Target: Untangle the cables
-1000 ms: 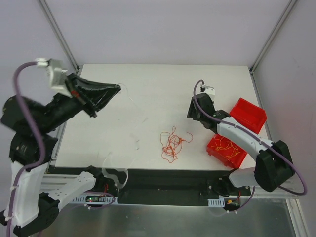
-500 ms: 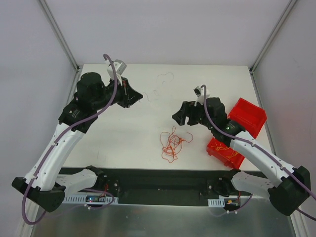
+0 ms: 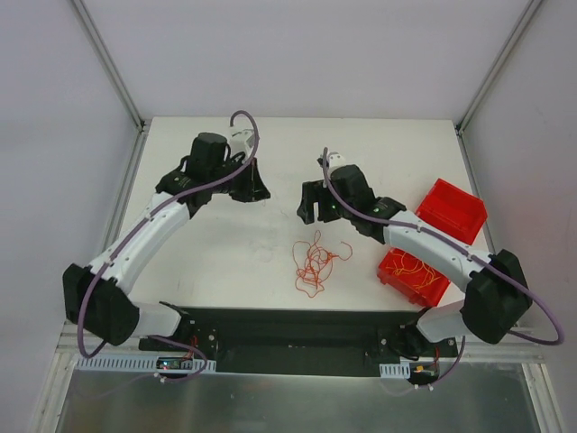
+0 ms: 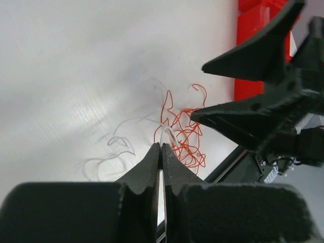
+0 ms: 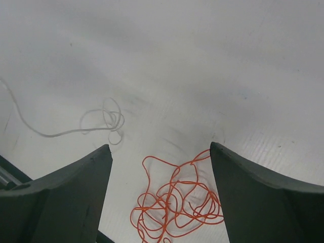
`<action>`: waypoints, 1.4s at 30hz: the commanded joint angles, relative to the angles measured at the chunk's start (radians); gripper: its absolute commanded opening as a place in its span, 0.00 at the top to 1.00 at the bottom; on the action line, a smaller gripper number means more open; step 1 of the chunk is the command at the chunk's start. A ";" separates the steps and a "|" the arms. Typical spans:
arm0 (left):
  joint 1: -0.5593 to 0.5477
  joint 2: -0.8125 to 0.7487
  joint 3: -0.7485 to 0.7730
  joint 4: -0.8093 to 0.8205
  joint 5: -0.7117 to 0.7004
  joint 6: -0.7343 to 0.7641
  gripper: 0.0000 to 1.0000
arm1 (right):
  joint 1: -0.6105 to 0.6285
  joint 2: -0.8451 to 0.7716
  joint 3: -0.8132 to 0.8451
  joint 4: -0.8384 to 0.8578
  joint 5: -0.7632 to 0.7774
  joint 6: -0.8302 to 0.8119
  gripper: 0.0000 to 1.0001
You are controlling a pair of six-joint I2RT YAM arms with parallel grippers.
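Surface: white table (image 3: 180, 262) between pale grey walls, with metal posts at the far corners.
Red tangle: thin curly red-orange wire (image 3: 313, 263) (image 5: 174, 202) bunched in a flat clump near the middle of the near edge. Slightly longer from near edge toward far edge than across, with one loose end curling toward the right edge.
Pale strand: thin curly whitish wire (image 5: 104, 120) just left of the clump and apart from it. Small loops at one end and one long strand leading away; heading across the surface too faint to tell from above.
Bins: two red plastic bins near the right edge. Far bin (image 3: 453, 209) angled; near bin (image 3: 437, 293) holding yellow-orange wires (image 3: 415, 268).
Left arm: left gripper (image 3: 256, 190) (image 4: 161, 148) pressed fully closed, pinching a loop of the whitish wire at the tips, toward the far-left of the clump.
Right arm: right gripper (image 3: 311, 206) (image 5: 158, 152) spread wide and holding nothing, over the far side of the clump.
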 commanded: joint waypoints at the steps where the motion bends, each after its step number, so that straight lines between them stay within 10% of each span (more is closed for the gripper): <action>1: 0.086 0.145 -0.008 -0.002 0.115 -0.075 1.00 | -0.002 0.037 0.018 -0.020 0.059 0.060 0.19; 14: 0.217 0.344 -0.104 0.120 0.362 -0.325 1.00 | 0.066 0.221 0.109 0.051 -0.141 0.025 0.19; 21: 0.292 0.236 -0.164 0.185 0.313 -0.348 0.51 | 0.122 0.282 0.227 -0.047 -0.055 -0.235 0.16; 26: 0.349 0.124 -0.179 0.186 0.227 -0.314 0.34 | 0.120 0.374 0.330 -0.116 -0.038 -0.315 0.15; 42: 0.386 0.080 -0.182 0.214 0.276 -0.314 0.28 | 0.134 0.667 0.552 -0.208 -0.102 -0.301 0.11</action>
